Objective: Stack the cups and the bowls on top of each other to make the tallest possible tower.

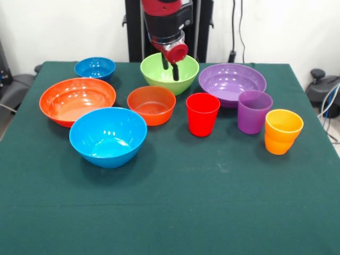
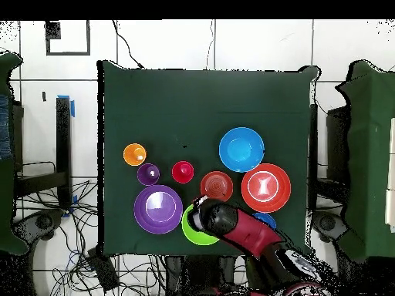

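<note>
A table (image 1: 170,212) covered in dark green cloth stands on a floor of pale tiles (image 2: 254,42). Behind the table rises a plain white wall (image 1: 287,26). Black cables (image 2: 69,231) lie tangled beside the table.

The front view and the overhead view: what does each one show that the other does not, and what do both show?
Only the front view shows the gripper with its dark fingertips reaching down over the lime green bowl, and the whole small dark blue bowl.

Only the overhead view clearly shows the floor tiles around the table; there the arm hides much of the lime green bowl.

Both show nothing stacked yet: the red cup, purple cup and orange cup stand in a row.
</note>
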You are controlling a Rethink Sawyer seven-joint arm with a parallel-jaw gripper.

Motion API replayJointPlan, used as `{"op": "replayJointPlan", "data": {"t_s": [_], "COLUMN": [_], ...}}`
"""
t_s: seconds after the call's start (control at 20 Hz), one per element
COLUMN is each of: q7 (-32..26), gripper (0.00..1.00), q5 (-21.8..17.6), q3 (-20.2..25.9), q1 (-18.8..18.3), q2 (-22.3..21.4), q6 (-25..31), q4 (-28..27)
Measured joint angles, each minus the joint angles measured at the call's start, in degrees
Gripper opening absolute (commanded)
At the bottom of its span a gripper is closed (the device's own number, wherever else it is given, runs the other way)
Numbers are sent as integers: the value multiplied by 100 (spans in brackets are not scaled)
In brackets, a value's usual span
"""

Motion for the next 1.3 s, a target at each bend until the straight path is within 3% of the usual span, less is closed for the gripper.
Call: {"op": "replayJointPlan", "data": {"t_s": [0.7,1.3], "q7": [0,0], "gripper": [100,100], "q5": [79,282], "q3": [248,255], "q1": [-186,-54], "q2": [-91,-90], "q6": [16,16], "q4": [1,-6]}}
